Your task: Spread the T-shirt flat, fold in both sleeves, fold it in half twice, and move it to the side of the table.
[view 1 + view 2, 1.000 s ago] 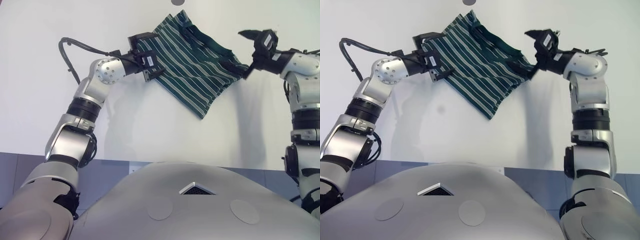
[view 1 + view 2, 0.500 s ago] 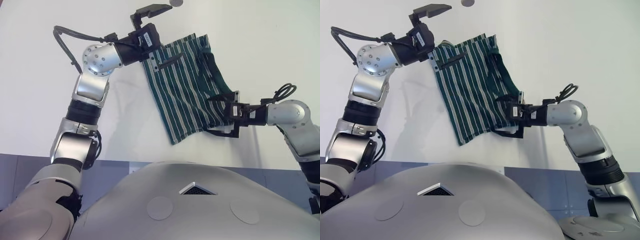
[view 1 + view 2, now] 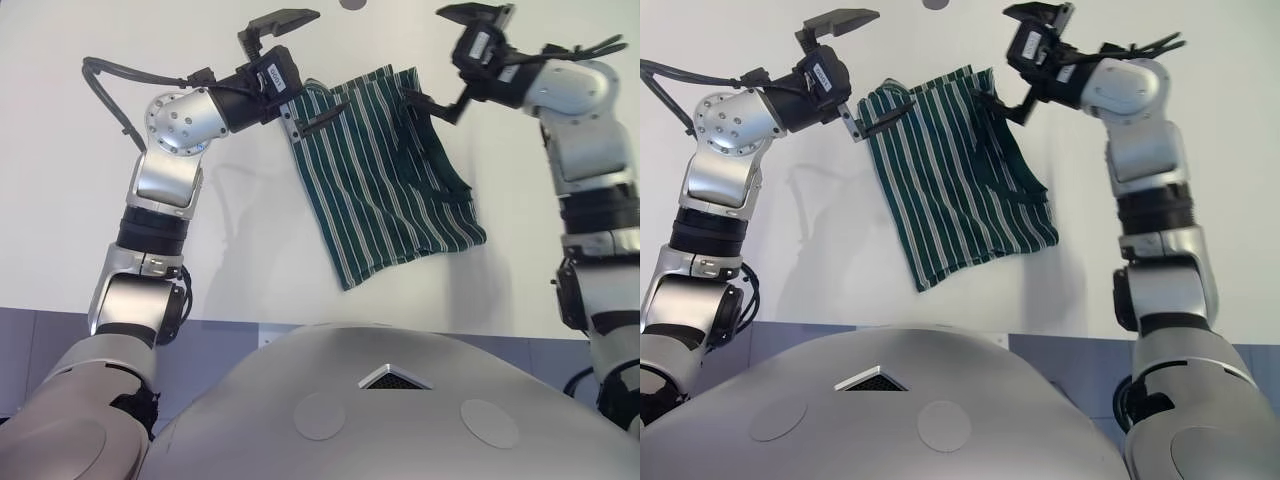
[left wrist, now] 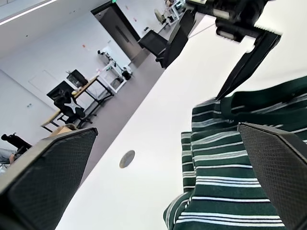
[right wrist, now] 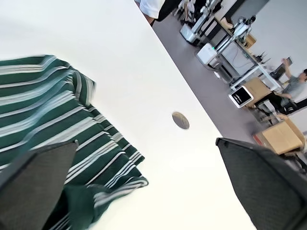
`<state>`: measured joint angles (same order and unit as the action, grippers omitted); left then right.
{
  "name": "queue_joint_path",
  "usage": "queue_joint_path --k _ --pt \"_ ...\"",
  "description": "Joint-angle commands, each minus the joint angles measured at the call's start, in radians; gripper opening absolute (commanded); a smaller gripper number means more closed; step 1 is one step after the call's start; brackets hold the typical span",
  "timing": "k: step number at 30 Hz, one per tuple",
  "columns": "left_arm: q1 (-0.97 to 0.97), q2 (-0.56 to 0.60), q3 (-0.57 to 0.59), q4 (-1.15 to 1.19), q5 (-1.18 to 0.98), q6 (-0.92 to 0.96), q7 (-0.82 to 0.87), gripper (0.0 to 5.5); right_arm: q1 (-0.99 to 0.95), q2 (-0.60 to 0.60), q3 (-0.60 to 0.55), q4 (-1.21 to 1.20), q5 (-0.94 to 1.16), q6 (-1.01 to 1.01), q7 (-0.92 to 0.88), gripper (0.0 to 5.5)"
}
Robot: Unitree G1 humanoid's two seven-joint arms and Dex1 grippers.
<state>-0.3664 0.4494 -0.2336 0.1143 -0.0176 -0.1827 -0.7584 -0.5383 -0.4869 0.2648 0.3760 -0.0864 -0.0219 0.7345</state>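
T-shirt [image 3: 385,185] on table [image 3: 270,250] — far corners beside left gripper [image 3: 330,58] and right gripper [image 3: 425,53], both seemingly spread wide

The T-shirt [image 3: 385,180] lies doubled over, so its under layers are covered and its sleeves cannot be made out. Whether the left hand's [image 3: 333,58] lower finger touches the cloth is unclear. A round disc [image 3: 352,4] at the desk's [image 3: 80,240] far edge is cut off.

The left arm [image 3: 160,200] and right arm [image 3: 590,150] are silver shells with black ribbed bands at the joints. At upper left, a round housing [image 3: 178,122] ringed with small screws trails a looping black cable [image 3: 105,75]. The left pincer [image 3: 330,60] and right pincer [image 3: 425,55] are black with white labels. Their pads [image 4: 48,167] are finely meshed.
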Motion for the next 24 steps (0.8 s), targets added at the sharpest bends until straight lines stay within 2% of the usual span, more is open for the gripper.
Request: queue_joint_path --k 1,4,9,19,21,24 --pt "-0.024 0.005 -0.013 0.025 0.024 -0.011 -0.015 5.38 -0.116 0.098 0.083 0.262 -0.148 -0.1 -0.151 5.4" --pt "-0.035 -0.001 -0.02 0.047 0.035 -0.021 -0.02 5.38 -0.171 0.146 0.12 0.462 -0.237 -0.143 -0.279 5.4" --pt "-0.035 -0.013 -0.032 0.064 0.053 -0.036 -0.016 5.38 -0.232 0.131 0.127 0.713 -0.317 -0.146 -0.46 5.4" --pt "-0.029 -0.036 -0.045 0.087 0.101 -0.048 0.03 5.38 -0.338 0.109 0.013 0.835 -0.291 -0.142 -0.665 5.4" --pt "-0.014 -0.04 -0.031 0.07 0.083 -0.053 0.036 5.38 -0.363 0.116 -0.065 0.808 -0.217 -0.199 -0.67 5.4" --pt "-0.022 -0.054 0.004 0.049 0.047 -0.054 0.048 5.38 -0.381 0.148 -0.191 0.735 -0.059 -0.291 -0.578 5.4"
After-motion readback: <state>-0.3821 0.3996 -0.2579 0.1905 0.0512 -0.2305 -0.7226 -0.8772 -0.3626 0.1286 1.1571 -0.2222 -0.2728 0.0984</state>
